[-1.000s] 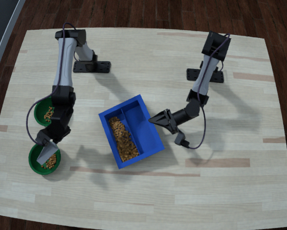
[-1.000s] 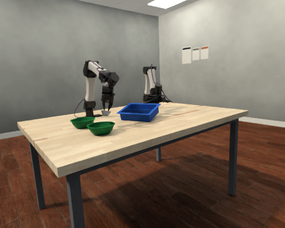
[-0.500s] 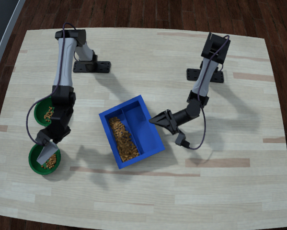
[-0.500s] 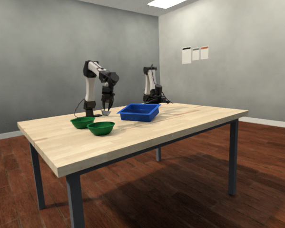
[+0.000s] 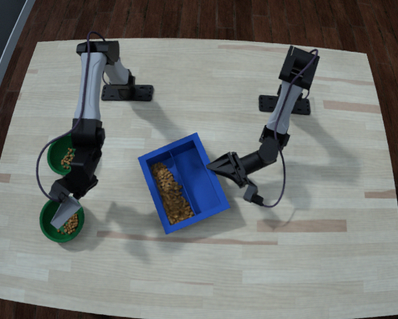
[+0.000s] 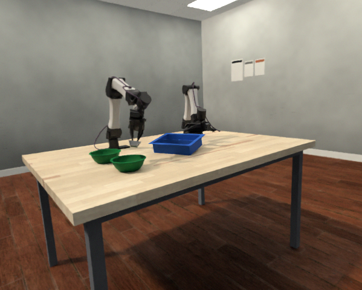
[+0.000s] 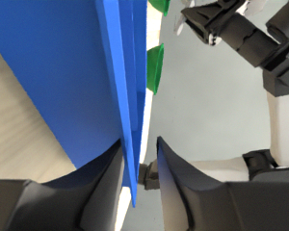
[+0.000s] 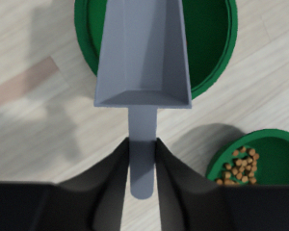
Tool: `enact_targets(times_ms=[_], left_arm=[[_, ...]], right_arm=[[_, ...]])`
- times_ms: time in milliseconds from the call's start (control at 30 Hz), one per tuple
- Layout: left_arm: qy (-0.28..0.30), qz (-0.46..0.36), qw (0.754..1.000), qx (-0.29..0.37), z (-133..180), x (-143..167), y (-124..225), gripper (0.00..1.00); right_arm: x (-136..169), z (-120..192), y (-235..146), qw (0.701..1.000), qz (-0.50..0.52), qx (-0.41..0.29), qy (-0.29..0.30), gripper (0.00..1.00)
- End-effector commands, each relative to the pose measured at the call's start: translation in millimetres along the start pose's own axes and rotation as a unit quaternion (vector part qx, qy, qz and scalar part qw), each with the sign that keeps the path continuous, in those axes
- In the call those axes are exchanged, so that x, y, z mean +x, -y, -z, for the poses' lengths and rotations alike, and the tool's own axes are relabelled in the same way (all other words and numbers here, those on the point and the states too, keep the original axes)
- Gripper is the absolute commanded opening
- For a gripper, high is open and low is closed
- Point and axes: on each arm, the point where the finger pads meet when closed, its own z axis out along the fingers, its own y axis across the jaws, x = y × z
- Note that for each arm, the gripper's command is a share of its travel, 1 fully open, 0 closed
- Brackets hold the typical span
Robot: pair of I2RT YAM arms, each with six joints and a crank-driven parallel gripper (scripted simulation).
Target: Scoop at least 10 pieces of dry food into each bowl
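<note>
The right gripper [image 6: 135, 139] [image 8: 143, 141] is shut on the handle of the grey scoop [image 5: 65, 212] [image 6: 135, 144] [image 8: 144, 53]. The scoop looks empty; from above it overlaps the front green bowl [image 5: 44, 221] [image 6: 128, 164] [image 8: 209, 43]. The back green bowl [image 5: 54, 154] [image 6: 104, 156] [image 8: 276, 164] is partly under the right arm in the top view. Both bowls stand upright with several brown pieces inside. The left gripper [image 5: 207, 167] [image 7: 140, 141] is slightly open at the rim of the blue box [image 5: 169, 229] [image 6: 174, 148] [image 7: 63, 72], which looks flat. The rim passes between its fingertips.
Brown food [image 5: 171, 193] fills the box compartment nearer the bowls; a divider [image 5: 187, 191] separates it from the bare one. The right arm [image 5: 87, 133] reaches over the bowls. The left arm [image 5: 254, 161] stands on the box's other side.
</note>
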Motion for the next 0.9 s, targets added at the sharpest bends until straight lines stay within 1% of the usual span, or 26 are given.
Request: enact_targets(times_ms=[0,200,233,267,333,500,567,600,633,800,867], left_arm=[[-0.003,-0.016,1.000,0.021,-2,0,14,0.27],[-0.005,-0.019,0.999,0.025,-1,2,18,0.27],[-0.005,-0.001,1.000,0.008,1,3,-1,0.27],[0.000,-0.006,1.000,0.013,1,-2,3,0.27],[0.000,-0.013,1.000,0.020,1,-3,8,0.27],[-0.002,-0.006,1.000,0.013,4,0,-3,0.27],[-0.002,-0.006,1.000,0.013,4,0,-3,0.27],[-0.004,-0.024,0.999,0.029,-2,-2,12,0.27],[-0.004,-0.017,1.000,0.023,-3,-4,4,0.27],[0.001,-0.023,0.999,0.026,0,-8,1,0.27],[-0.003,-0.007,1.000,0.012,5,0,-13,0.27]], right_arm=[[-20,17,6,0.999,-0.017,-0.003,0.038,0.00],[-21,17,6,0.999,-0.017,-0.004,0.039,0.00],[-21,17,6,0.999,-0.017,-0.004,0.039,0.00],[-21,17,6,0.999,-0.017,-0.004,0.039,0.00],[-21,17,6,0.999,-0.017,-0.004,0.039,0.00],[-21,17,6,0.999,-0.017,-0.004,0.039,0.00],[-21,17,6,0.999,-0.017,-0.004,0.039,0.00],[-22,17,5,0.999,-0.018,-0.004,0.040,0.00],[-22,17,5,0.999,-0.018,-0.004,0.040,0.00],[-22,17,5,0.999,-0.018,-0.004,0.040,0.00],[-22,17,5,0.999,-0.018,-0.004,0.040,0.00]])
